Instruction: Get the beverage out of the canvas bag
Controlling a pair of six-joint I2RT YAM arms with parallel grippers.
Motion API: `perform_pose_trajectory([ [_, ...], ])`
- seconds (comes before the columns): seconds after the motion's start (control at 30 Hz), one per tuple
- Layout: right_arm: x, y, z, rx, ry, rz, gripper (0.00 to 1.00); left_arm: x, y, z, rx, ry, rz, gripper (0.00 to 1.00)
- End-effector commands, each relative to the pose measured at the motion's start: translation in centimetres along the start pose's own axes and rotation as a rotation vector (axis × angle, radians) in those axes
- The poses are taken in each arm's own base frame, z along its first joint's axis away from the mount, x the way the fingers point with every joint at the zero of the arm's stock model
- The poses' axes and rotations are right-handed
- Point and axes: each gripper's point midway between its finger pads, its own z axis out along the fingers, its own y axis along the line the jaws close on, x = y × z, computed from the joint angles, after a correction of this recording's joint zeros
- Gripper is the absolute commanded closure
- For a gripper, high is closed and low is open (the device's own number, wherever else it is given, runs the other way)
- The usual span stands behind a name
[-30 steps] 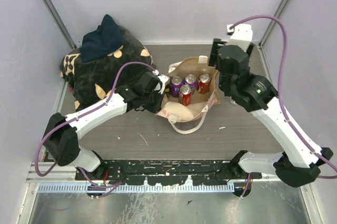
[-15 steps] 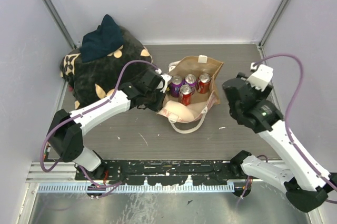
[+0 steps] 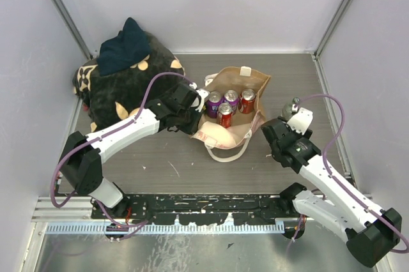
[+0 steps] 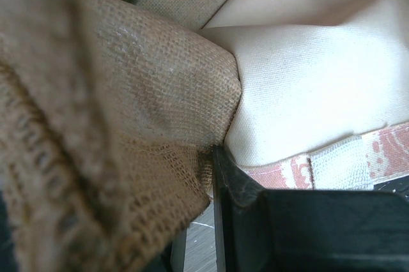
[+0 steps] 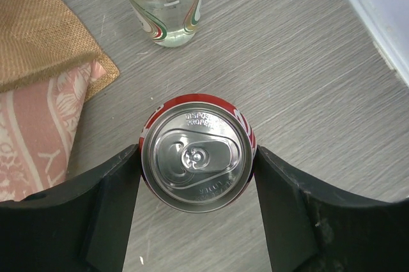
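Note:
The tan canvas bag (image 3: 249, 80) stands open mid-table with cream handles and a pinkish front panel (image 3: 220, 135). Several cans stand inside: two purple (image 3: 213, 103) and two red (image 3: 224, 114). My left gripper (image 3: 197, 110) is at the bag's left rim. In the left wrist view its black finger (image 4: 238, 186) presses against the burlap (image 4: 147, 99), and the other finger is hidden behind the fabric. My right gripper (image 5: 198, 158) is shut on a red can (image 5: 197, 157), upright over the table, right of the bag's corner (image 5: 45, 42). In the top view my right wrist (image 3: 281, 139) hides this can.
A clear glass bottle (image 5: 167, 4) stands on the table just beyond the held can. A black bundle with tan flower marks (image 3: 128, 87) lies at the back left, with a dark blue cloth (image 3: 124, 45) on it. The right wall's base (image 5: 377, 23) runs close by.
My right arm has swung from the bag's back right side toward the near right and come down low over the table. The left arm and the bag have barely moved.

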Motion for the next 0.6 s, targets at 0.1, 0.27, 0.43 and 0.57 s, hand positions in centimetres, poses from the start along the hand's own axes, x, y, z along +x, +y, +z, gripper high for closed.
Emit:
perform_pose_trajectory([
  [0.1,-1.4,2.1,2.7,-0.050,-0.045,0.155,1.00,0.5,-0.4,0.3,0.017,0.039,0.014,0.74],
  [0.27,-0.7,2.2,3.8,-0.029,-0.029,0.143,1.00,0.6,-0.1,0.0,-0.001,0.039,0.018,0.74],
  [0.43,0.0,2.2,4.4,-0.002,-0.009,0.112,0.62,0.9,0.1,-0.2,-0.010,0.038,0.018,0.74],
  [0.57,0.3,1.6,4.4,0.033,0.002,0.115,0.01,1.0,0.2,-0.3,-0.012,0.039,0.018,0.74],
])
